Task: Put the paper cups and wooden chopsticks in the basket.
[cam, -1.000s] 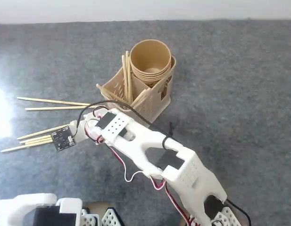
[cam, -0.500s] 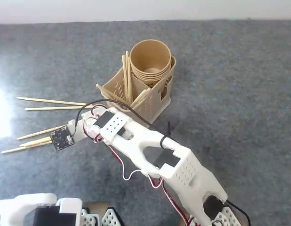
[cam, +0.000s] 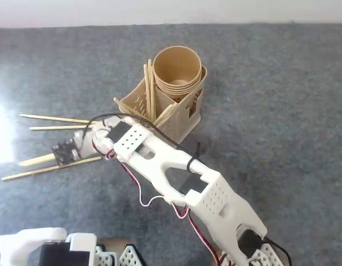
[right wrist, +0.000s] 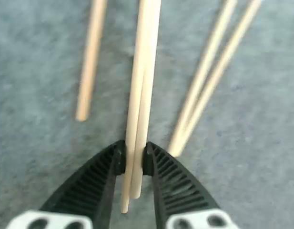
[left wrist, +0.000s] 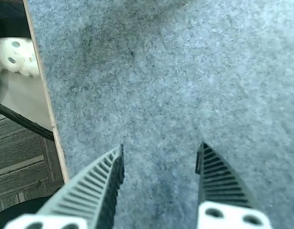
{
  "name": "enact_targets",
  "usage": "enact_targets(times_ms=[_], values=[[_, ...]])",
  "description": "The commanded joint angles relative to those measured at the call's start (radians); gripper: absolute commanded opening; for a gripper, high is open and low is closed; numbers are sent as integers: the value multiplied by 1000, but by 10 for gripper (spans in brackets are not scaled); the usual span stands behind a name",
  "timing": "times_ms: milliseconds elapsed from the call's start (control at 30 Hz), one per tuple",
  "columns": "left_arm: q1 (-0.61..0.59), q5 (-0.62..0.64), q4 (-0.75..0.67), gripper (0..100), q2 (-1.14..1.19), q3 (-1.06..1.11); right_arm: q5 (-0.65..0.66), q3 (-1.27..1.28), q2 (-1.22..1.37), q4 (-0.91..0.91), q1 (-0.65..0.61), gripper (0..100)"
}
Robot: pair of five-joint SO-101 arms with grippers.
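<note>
Grey mat (cam: 281, 111) covers the table.

Right arm (cam: 176, 172): stretched across the mat, wrist low over the loose sticks.

Basket (cam: 182, 124): upright, behind the right gripper and near its wrist, apart from it.
- Cups (cam: 177, 66): nested stack, standing in the basket compartment farther from the gripper.
- Several chopsticks (cam: 151, 91) stand on end in the compartment nearer the gripper, leaning on the divider.

Right gripper (right wrist: 134, 155): jaws nearly closed, pinched on a pair of chopsticks (right wrist: 144, 71) lying side by side. The pair runs straight out ahead of the fingertips, with short ends poking back between the jaws. Cannot tell if the pair is off the mat.

Loose sticks flank the held pair in the right wrist view:
- a single stick (right wrist: 92, 57) on one side, apart from the jaws;
- two touching sticks (right wrist: 208, 76) on the other, their near ends just beside a fingertip.

In the high view, the two touching sticks (cam: 54, 118) lie flat on the mat beyond the gripper, on the basket side.

Left gripper (left wrist: 160, 157): jaws wide apart, nothing between them, bare mat below, near the table edge.
</note>
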Motion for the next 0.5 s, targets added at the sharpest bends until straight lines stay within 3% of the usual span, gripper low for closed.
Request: enact_targets(times_ms=[0,467], values=[[5,2,-20,232,-31,-4,-97,-201,-24,64,24,8],[61,0,-20,232,-31,84,-307,-872,-24,512,-12,8]])
